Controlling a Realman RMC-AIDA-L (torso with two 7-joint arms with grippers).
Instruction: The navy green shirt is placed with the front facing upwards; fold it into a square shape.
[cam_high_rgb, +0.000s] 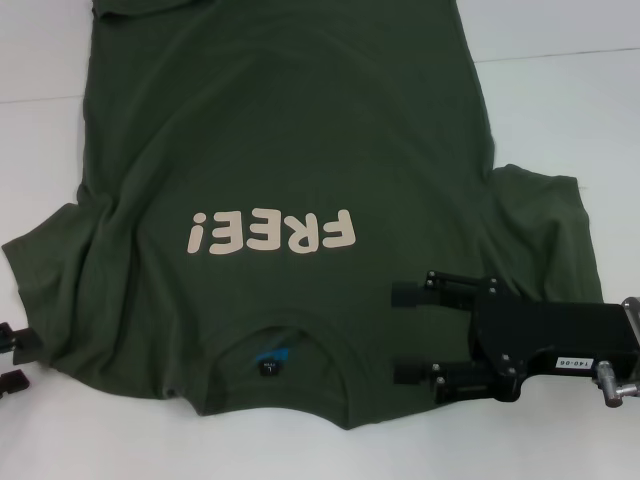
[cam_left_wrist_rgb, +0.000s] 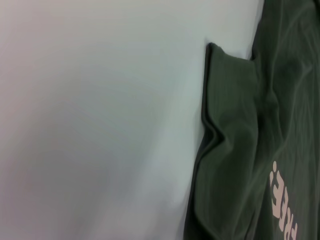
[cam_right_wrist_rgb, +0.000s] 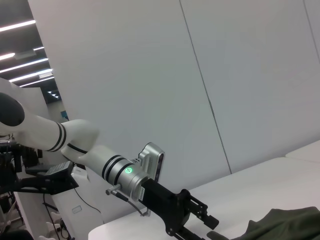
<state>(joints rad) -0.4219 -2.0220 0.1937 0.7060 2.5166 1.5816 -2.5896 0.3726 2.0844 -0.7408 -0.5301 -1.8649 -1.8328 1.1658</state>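
Over at 8 o'clock the left gripper (cam_high_rgb: 14, 360) sits by the sleeve, can't tell its state; navy green shirt (cam_high_rgb: 290, 150) lies flat, unfolded across the table (cam_high_rgb: 560, 90); right gripper (cam_high_rgb: 412, 335) at 4 o'clock hangs spread over the shoulder, folding all still left

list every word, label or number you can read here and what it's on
"FREE!" in cream letters on the chest of the navy green shirt, upside down in the head view.
Small blue-and-black label inside the shirt's collar: too small to read.
White sticker on the right end effector over the shirt's right shoulder: seems to read "140-06", uncertain.
Left end effector at the shirt's left sleeve edge: no text visible.
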